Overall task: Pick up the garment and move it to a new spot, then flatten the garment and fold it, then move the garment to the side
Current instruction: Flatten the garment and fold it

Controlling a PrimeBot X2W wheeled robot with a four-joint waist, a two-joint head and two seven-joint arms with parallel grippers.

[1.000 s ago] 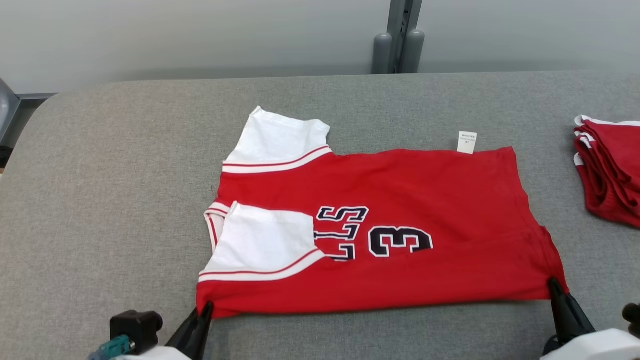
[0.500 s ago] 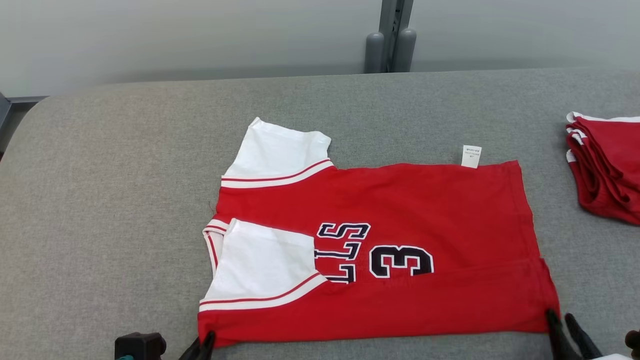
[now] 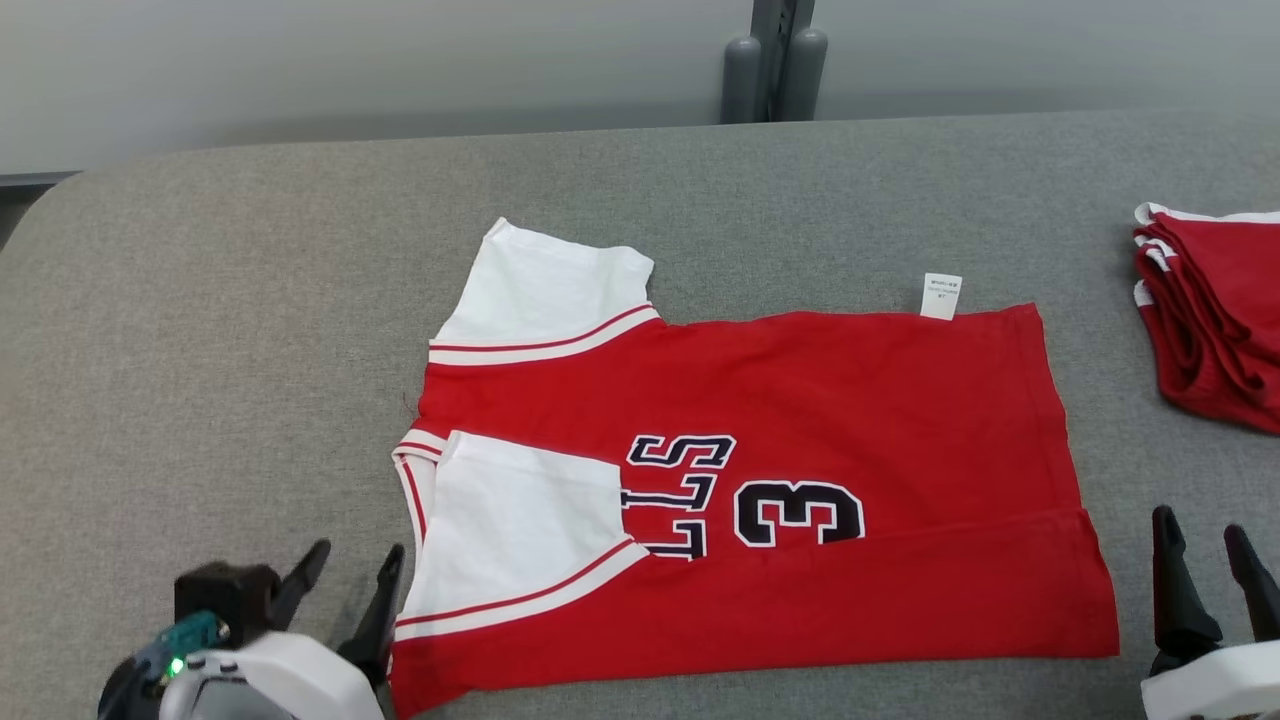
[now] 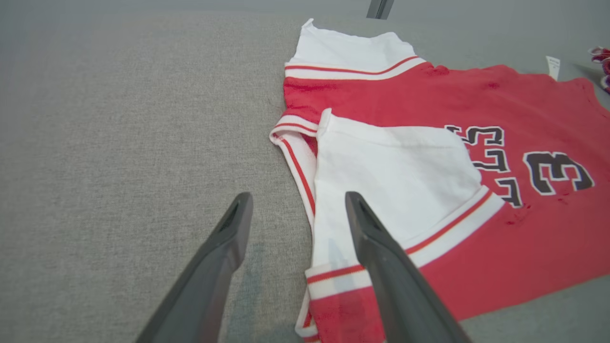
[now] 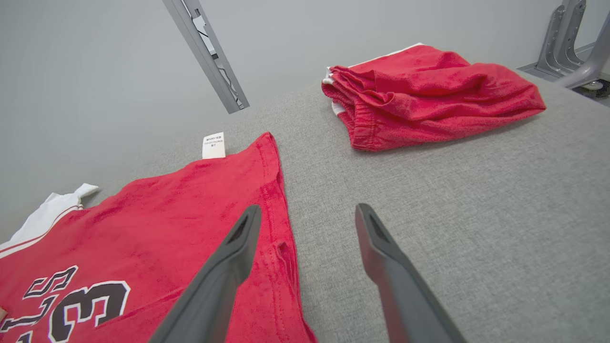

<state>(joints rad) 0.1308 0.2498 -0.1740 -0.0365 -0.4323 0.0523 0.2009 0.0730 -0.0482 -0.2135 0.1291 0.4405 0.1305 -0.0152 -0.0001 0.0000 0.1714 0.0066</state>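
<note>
Left hand [image 3: 358,548] just beside garment [image 3: 800,400]

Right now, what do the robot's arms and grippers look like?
The left gripper and right gripper each have two long, dark grey fingers tapering to points, on white wrist shells. Beside the left shell sits a black block with a teal part and green light.

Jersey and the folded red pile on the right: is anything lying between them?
Only bare grey tabletop between jersey and pile; the head view shows it plainly.
</note>
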